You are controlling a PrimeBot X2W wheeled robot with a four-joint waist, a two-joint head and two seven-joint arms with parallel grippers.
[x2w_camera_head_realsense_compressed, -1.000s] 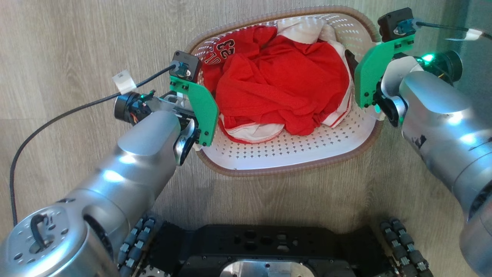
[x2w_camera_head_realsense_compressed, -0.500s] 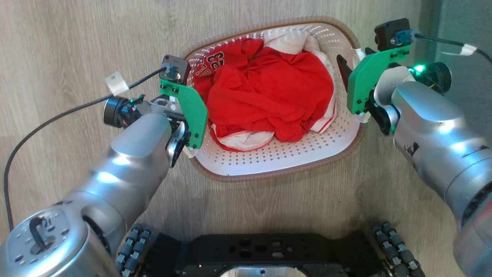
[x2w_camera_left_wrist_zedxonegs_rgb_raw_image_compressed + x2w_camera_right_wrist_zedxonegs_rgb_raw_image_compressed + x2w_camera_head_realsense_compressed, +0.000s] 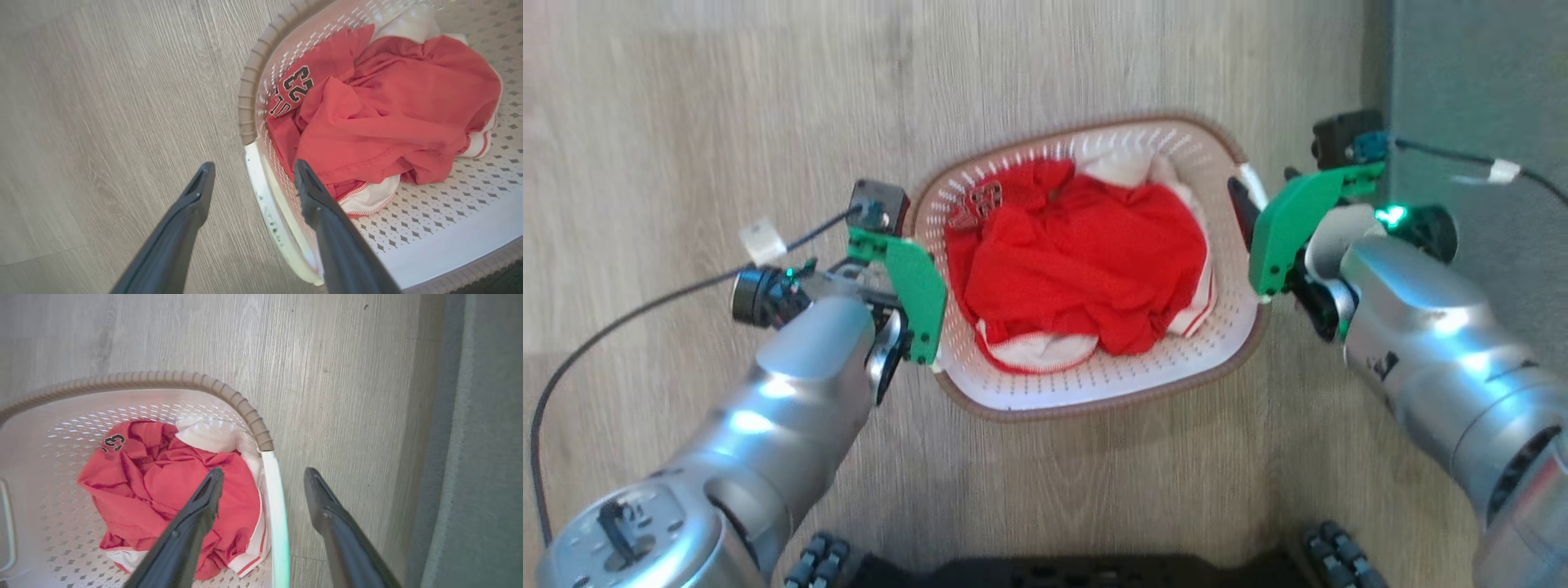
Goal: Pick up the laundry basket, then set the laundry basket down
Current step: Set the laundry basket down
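Note:
The laundry basket (image 3: 1094, 392), white and perforated with a brown rim, is over the wooden floor with red and white clothes (image 3: 1086, 269) inside; whether its bottom touches the floor I cannot tell. My left gripper (image 3: 252, 173) is open and hangs above the basket's white left handle (image 3: 261, 192), one finger over the basket and one outside. At the other end, my right gripper (image 3: 263, 473) is open above the white right handle (image 3: 274, 498) in the same way. In the head view a green plate (image 3: 915, 286) covers the left fingers, and a right finger (image 3: 1240, 208) shows inside the rim.
A grey sofa-like piece of furniture stands at the right, just beyond my right wrist. A black cable (image 3: 645, 306) trails off my left wrist across the planks. My wheeled base (image 3: 1054, 572) peeks in at the bottom edge.
The whole head picture has shifted: basket and arms look smaller and sit lower, and the base has slid almost out at the bottom. Both grippers have risen away from the handles.

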